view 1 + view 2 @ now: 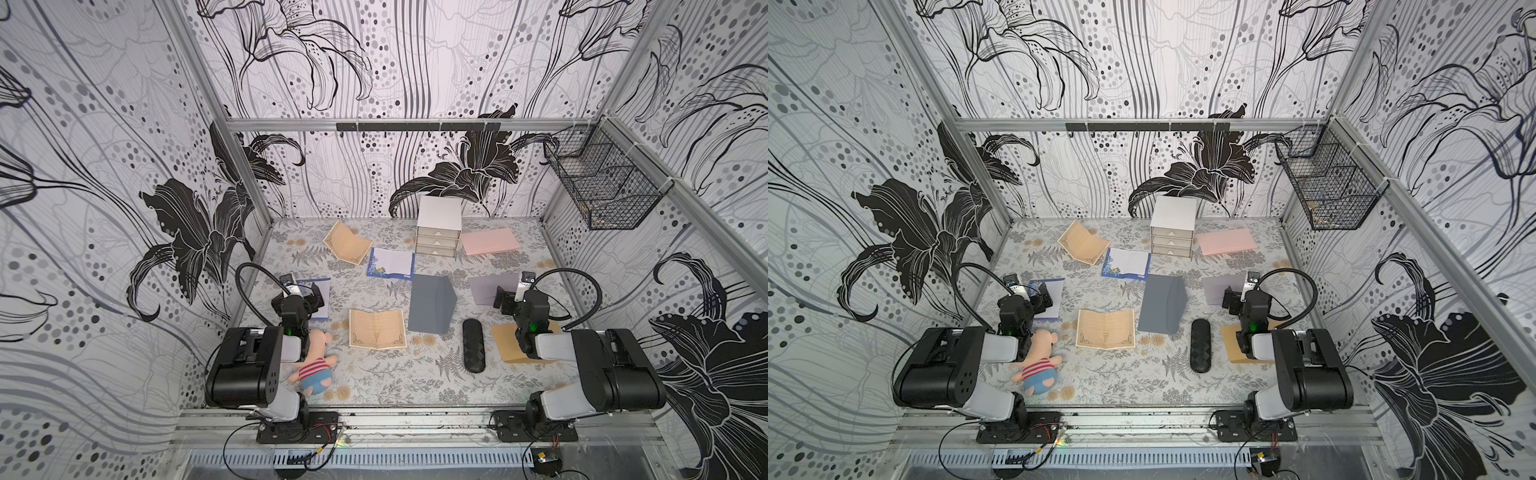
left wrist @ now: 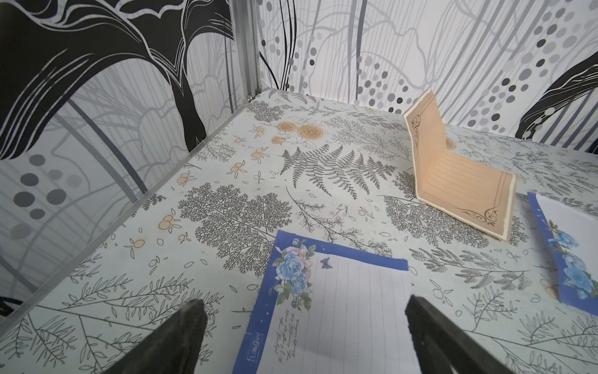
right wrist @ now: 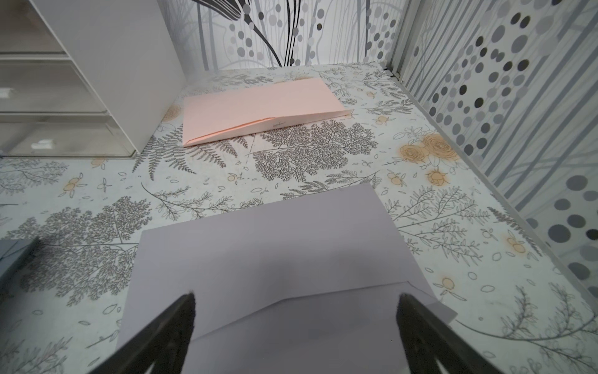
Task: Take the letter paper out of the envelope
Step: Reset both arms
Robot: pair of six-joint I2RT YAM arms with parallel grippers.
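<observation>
A dark grey envelope (image 1: 430, 307) lies mid-table with its flap raised. A lilac envelope (image 3: 275, 252) lies flap-up under my right gripper (image 3: 296, 317), which hovers open just above it, touching nothing. A pink envelope (image 3: 259, 103) lies further back, and a brown envelope (image 1: 505, 345) sits partly under the right arm. What the envelopes hold is hidden. My left gripper (image 2: 301, 323) stands open over a blue-bordered letter paper (image 2: 339, 307) lying flat at the left. Other loose sheets are a tan one (image 1: 376, 328), a folded tan one (image 2: 453, 184) and another blue one (image 1: 392, 264).
A white drawer unit (image 1: 438, 226) stands at the back. A black case (image 1: 473, 345) lies between the grey and brown envelopes. A plush toy (image 1: 313, 365) lies by the left arm's base. A wire basket (image 1: 602, 187) hangs on the right wall.
</observation>
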